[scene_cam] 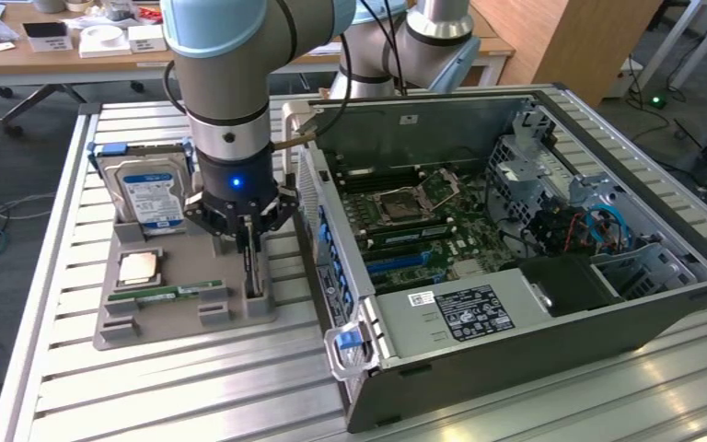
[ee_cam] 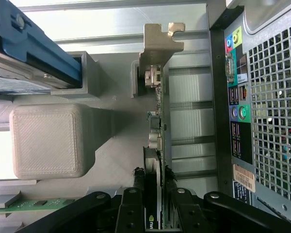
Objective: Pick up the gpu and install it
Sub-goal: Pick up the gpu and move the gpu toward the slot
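gpu (ee_cam: 158, 111): thin board, bent silver bracket | gripper (ee_cam: 154, 175) clamps its edge

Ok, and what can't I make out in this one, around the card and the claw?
- Exterior view: the card stands edge-on in the tray, so its faces are hidden; the claw covers its top.
- Wrist view: the card's end at the claw is hidden behind the fingers and cut off by the picture edge.
- Exterior view: the slots on the board inside the computer are too small to tell apart.
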{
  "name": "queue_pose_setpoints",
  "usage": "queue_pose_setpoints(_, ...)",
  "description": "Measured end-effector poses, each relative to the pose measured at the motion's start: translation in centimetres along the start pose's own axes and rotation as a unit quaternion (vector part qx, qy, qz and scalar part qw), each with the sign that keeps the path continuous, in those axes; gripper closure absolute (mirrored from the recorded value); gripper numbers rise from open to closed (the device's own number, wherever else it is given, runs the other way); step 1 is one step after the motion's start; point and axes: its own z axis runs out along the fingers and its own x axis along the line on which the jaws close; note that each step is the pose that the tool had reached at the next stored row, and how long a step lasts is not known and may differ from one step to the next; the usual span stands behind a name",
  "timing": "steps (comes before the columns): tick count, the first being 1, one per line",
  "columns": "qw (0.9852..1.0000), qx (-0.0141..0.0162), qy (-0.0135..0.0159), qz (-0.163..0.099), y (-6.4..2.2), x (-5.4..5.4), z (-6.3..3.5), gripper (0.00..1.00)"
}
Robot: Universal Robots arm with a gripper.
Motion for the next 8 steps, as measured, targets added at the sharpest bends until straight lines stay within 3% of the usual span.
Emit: queue_pose_setpoints(8,1.0000,-0.0001,0.0003,-0.007,0.00,0.00,0.00,0.74)
